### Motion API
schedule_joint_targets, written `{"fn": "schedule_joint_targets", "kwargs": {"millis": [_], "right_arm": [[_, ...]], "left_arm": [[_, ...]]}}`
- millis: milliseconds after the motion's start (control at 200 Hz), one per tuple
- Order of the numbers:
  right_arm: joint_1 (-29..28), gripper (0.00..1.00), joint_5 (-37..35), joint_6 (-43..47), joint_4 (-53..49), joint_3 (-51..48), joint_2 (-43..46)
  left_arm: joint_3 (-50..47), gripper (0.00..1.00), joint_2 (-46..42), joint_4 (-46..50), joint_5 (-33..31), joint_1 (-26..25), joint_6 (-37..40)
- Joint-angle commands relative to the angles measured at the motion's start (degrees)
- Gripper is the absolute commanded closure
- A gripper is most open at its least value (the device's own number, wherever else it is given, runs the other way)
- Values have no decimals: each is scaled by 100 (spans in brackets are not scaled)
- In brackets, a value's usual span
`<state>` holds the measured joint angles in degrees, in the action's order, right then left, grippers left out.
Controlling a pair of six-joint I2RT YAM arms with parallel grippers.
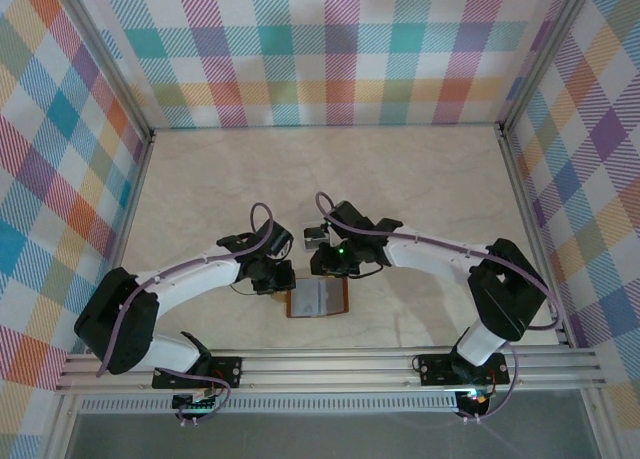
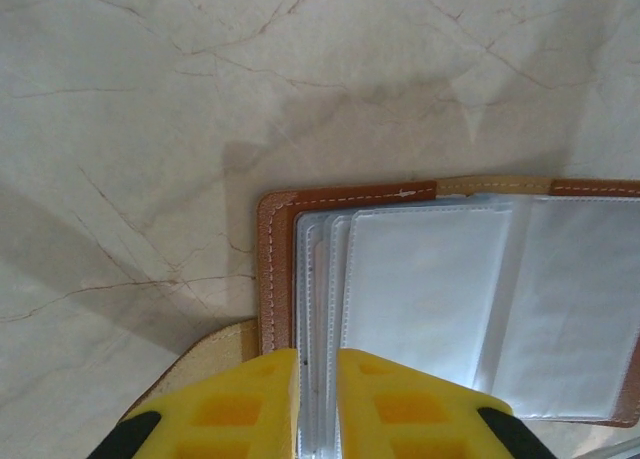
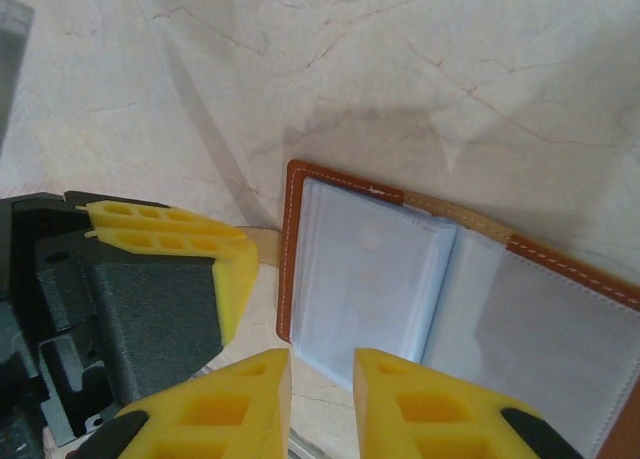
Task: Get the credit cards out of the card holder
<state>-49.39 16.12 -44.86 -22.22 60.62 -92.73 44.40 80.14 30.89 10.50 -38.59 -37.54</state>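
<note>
The card holder (image 1: 320,302) lies open and flat near the table's front edge, brown leather rim (image 2: 272,269) around clear pockets (image 2: 560,299). A pale whitish-blue card (image 3: 365,274) seems to sit in the front pocket. My left gripper (image 2: 318,399) is over the pockets' left edge. Its jaws stand a narrow gap apart, with the pocket edges showing in that gap; whether they pinch them is unclear. My right gripper (image 3: 322,404) is open a little at the near corner of the pocket stack, with the stack's edge and some table showing between its fingers. The left fingers (image 3: 180,241) are over the holder's left edge.
The holder's tan snap tab (image 2: 200,364) sticks out to the left beside the left fingers. The marble-patterned table (image 1: 400,179) stretches behind the holder, bounded by plaid walls (image 1: 60,159). An aluminium rail (image 1: 330,364) runs along the near edge.
</note>
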Motion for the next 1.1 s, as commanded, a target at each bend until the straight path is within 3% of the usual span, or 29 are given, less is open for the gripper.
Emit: {"fn": "schedule_joint_targets", "kwargs": {"millis": [0, 435, 1095], "right_arm": [[-54, 76, -36, -239, 101, -93, -109], [-348, 81, -56, -497, 51, 164, -593], [-728, 84, 137, -830, 92, 945, -1702]], "left_arm": [[-141, 83, 79, 106, 44, -26, 327], [-306, 85, 374, 118, -424, -17, 518], [-770, 85, 148, 139, -173, -17, 592]]}}
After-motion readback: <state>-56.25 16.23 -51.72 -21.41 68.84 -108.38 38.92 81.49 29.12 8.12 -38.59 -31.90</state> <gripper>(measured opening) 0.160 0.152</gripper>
